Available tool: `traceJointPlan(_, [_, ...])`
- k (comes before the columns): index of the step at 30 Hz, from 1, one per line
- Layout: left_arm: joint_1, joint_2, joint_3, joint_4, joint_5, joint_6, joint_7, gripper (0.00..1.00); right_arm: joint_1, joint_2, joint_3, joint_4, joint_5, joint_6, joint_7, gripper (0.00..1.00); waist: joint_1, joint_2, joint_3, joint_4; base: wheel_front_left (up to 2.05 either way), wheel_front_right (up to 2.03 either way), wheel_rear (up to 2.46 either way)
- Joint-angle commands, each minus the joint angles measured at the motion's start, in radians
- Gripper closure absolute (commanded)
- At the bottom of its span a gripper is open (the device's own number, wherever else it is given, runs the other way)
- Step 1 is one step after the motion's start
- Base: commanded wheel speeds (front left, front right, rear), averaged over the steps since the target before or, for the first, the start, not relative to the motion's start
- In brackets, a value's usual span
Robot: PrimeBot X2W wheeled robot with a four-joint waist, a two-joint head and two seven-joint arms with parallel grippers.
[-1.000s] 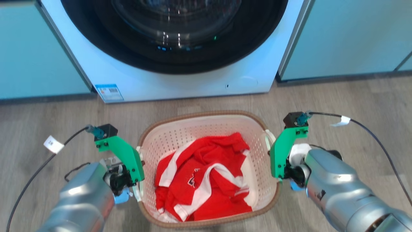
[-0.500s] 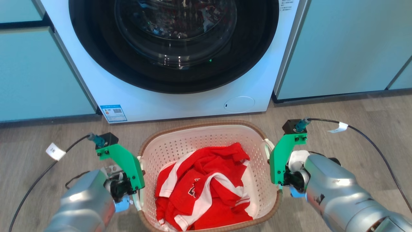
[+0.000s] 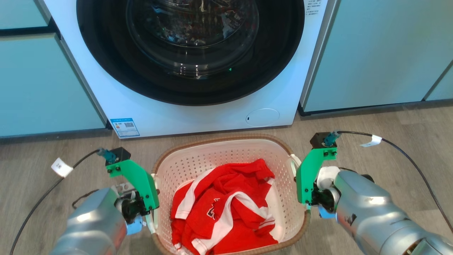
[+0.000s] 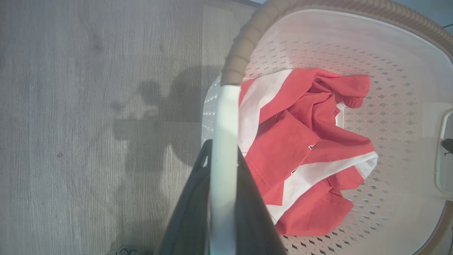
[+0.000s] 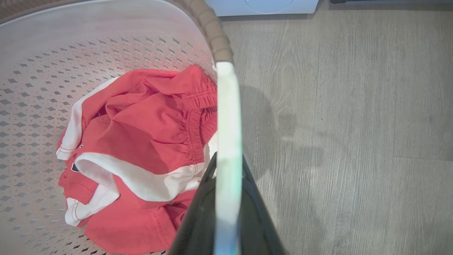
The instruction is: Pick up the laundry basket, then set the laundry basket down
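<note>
Left fingers [image 4: 191, 212] and right fingers [image 5: 198, 219] each clench one of the laundry basket's [image 3: 212, 159] handles [image 5: 228, 117]; it seems lifted. Uneven lowering could tilt it or slip a handle free.

Grey wood floor [image 3: 407, 120] beneath washing machine [image 3: 198, 117]

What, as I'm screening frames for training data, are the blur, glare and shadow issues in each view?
Head view: sharp, with glare streaks on the washing machine door. Left wrist view: hazy, handle of the laundry basket blurred near the lens, a soft shadow on the floor. Right wrist view: handle likewise blurred, a fainter floor shadow.
</note>
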Motion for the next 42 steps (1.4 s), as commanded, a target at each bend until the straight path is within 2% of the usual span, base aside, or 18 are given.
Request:
traceJointPlan(1, [-0.056, 0.026, 0.029, -0.006, -0.017, -0.007, -0.005, 1.0, -0.023, -0.004, 0.008, -0.006, 0.007, -0.002, -0.002, 1.0, 0.0001, 0.0, -0.001, 0.0, 0.0, 0.0, 0.0])
traceJointPlan(42, [-0.054, 0.029, 0.016, -0.005, -0.043, -0.007, -0.012, 1.0, -0.038, -0.004, 0.081, 0.0, 0.091, -0.002, -0.026, 1.0, 0.0001, 0.0, 0.015, -0.009, 0.0, 0.0, 0.0])
